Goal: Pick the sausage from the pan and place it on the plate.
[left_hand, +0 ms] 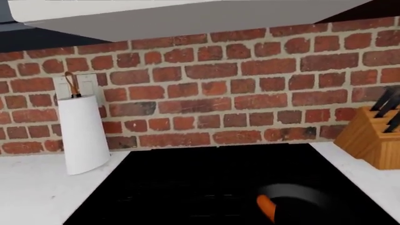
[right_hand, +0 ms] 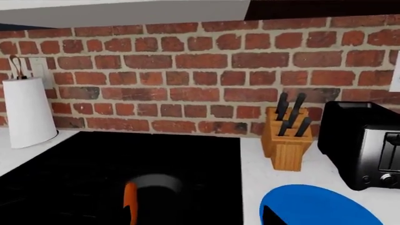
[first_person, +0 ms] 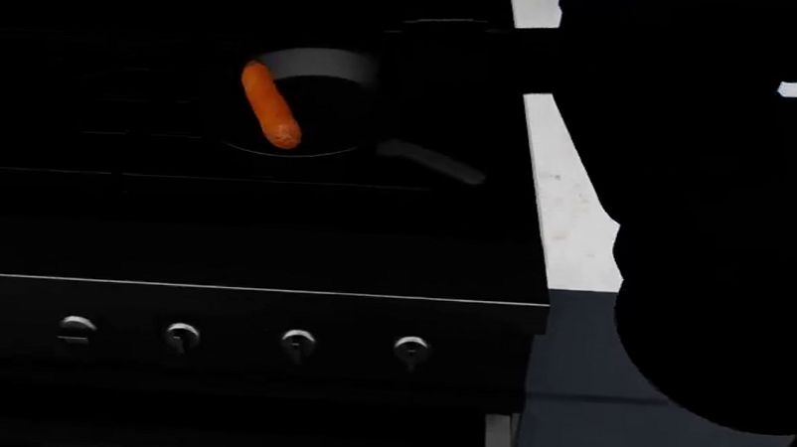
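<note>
Ahead of me stood a red brick wall [right_hand: 187, 70] with pale mortar, under a white range hood [left_hand: 187, 16]. A black cooktop [left_hand: 206, 187] sat flush in a white counter [right_hand: 275, 173]. A white paper towel roll [left_hand: 81, 133] stood at one side of it, a wooden knife block [right_hand: 287, 140] and a black toaster [right_hand: 366, 145] at the other. Four round knobs [first_person: 298, 341] lined the stove's dark front. The light was flat and even.

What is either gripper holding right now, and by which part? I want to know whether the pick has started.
Nothing visibly: the sausage lies in the pan, and the right gripper's fingertips are apart and empty.
</note>
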{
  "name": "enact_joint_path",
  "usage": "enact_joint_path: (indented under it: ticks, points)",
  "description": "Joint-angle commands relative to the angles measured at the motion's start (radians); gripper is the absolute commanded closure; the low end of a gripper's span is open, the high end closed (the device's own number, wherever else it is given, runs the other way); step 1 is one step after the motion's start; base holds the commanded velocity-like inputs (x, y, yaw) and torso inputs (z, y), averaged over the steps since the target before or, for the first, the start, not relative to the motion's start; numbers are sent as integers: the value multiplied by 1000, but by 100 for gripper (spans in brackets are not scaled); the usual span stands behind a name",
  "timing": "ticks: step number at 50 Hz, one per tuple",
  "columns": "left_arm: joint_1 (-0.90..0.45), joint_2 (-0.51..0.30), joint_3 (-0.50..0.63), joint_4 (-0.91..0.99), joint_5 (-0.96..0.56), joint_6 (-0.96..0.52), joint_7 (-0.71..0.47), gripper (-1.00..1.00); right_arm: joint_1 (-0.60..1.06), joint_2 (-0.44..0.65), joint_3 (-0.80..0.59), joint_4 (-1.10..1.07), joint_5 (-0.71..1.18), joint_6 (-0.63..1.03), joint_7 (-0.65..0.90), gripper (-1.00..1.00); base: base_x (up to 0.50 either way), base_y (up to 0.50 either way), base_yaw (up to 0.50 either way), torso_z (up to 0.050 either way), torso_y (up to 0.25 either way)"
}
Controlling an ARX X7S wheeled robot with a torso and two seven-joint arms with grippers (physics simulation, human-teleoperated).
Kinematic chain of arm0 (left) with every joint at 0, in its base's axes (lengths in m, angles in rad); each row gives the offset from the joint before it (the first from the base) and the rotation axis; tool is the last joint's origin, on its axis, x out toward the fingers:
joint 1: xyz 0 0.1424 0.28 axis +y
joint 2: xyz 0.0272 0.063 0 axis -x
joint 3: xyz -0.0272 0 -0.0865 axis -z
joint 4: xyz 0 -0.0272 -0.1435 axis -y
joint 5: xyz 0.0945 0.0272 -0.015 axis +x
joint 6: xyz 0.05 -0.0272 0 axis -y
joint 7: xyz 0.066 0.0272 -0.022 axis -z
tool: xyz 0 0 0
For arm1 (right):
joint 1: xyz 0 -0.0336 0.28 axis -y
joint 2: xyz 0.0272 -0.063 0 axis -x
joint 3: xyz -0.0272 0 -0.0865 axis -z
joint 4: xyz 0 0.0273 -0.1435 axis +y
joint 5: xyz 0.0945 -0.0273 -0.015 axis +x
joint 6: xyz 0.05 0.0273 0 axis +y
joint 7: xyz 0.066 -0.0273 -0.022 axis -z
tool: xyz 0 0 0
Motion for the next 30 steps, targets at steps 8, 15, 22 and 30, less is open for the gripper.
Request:
enact_joint_path:
  ticks: [8,15,22,30]
  points:
    - [1,0,-27,-16,-111,-1,-86,-100,-22,26,8,-10,34,-36,-9,-100,247,0,0,0,0]
    - [4,0,-29,-12,-145,-1,-109,-100,-29,30,4,-12,26,-45,-20,-100,254,0,0,0,0]
    - [19,0,-33,-3,-138,-1,-112,-100,-71,32,8,-24,-7,-58,-61,-100,253,0,0,0,0]
    - [28,0,-36,0,-170,0,-140,-100,-78,34,3,-24,-3,-71,-61,-100,254,0,0,0,0]
